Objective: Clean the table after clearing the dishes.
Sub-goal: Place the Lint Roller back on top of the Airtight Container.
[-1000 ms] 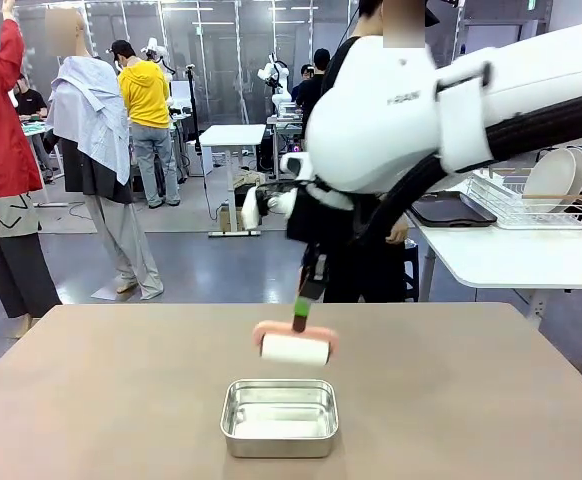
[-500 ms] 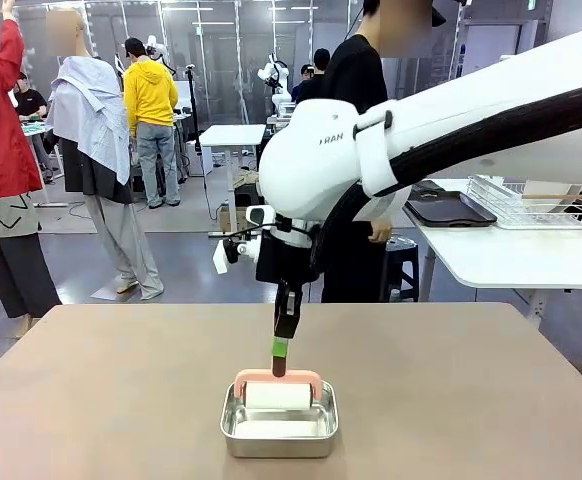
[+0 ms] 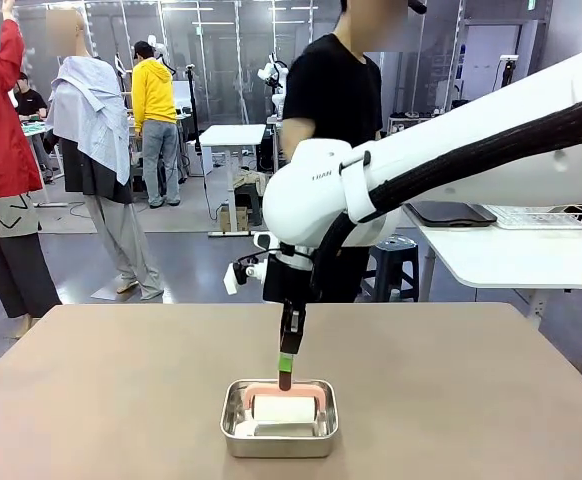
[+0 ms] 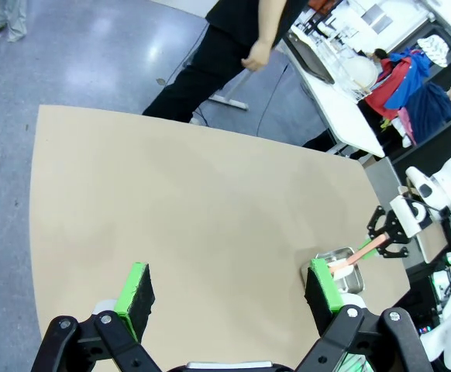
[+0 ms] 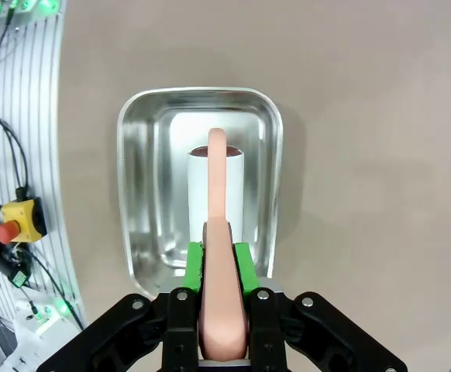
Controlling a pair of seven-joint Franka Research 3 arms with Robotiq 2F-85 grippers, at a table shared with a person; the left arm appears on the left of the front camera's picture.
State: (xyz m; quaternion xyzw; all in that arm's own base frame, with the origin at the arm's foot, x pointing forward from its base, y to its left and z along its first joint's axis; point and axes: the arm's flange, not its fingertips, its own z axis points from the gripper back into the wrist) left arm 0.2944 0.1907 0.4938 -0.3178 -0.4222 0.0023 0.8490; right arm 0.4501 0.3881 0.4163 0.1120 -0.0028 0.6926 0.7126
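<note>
The taupe table (image 3: 101,380) has a small steel pan (image 3: 233,425) near its front middle. My right gripper (image 3: 285,368) points straight down over the pan, shut on the pink handle of a white roller (image 3: 284,408). The roller's drum rests inside the pan. In the right wrist view the green pads of the right gripper (image 5: 218,256) clamp the handle, and the roller (image 5: 216,198) lies along the pan (image 5: 132,186). My left gripper (image 4: 229,287) hangs open high above the bare table (image 4: 171,201). A dark brown tray (image 3: 451,212) lies on the white side table.
A person in black (image 3: 336,90) stands at the far side of the table. The white side table (image 3: 511,255) stands at back right, with a wire dish rack (image 3: 551,215) on it. A stool (image 3: 391,265) is behind the table's far edge.
My right arm has lowered the roller from above the table down into the steel pan. The left gripper has stayed open.
</note>
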